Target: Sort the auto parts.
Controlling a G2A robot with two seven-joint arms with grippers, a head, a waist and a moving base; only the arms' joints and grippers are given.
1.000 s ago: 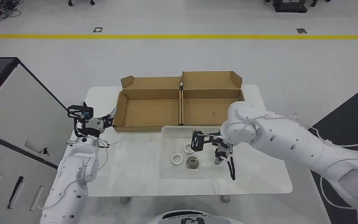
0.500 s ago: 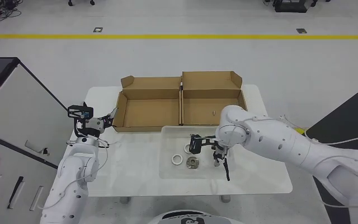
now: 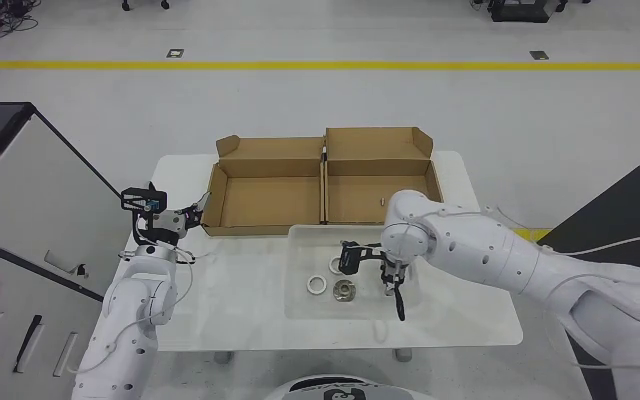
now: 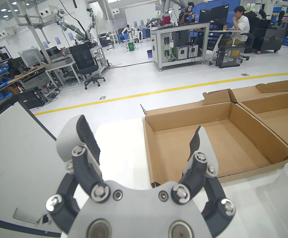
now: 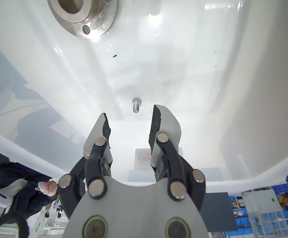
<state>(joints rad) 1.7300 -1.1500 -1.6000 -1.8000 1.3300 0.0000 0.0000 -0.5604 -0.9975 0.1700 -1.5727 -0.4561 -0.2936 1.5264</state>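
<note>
The step in hand looks like picking a small part out of the white tray [image 3: 305,240] for sorting. The right hand [image 5: 130,113] hangs inside the tray with its fingers apart and nothing between them; a short socket-head bolt [image 5: 136,105] lies on the tray floor just beyond the fingertips, roughly in line with the gap and not touching either pad. Deeper in the tray sits a metal flange [image 5: 83,15], with two white rings [image 3: 316,286] near it. Two open cardboard boxes [image 3: 265,200] stand side by side on the worktop [image 3: 230,280], just behind the tray; the one straight behind the tray seems to hold one small part already, too small to name. The left hand [image 4: 139,128] hovers well apart from the tray, its fingers spread and empty. The next move, by my reading, calls for a short advance and descent so that the pads straddle the bolt, then a careful close; the bolt is small and round-shanked on a glossy floor, so it may roll or skid out of the pinch.
</note>
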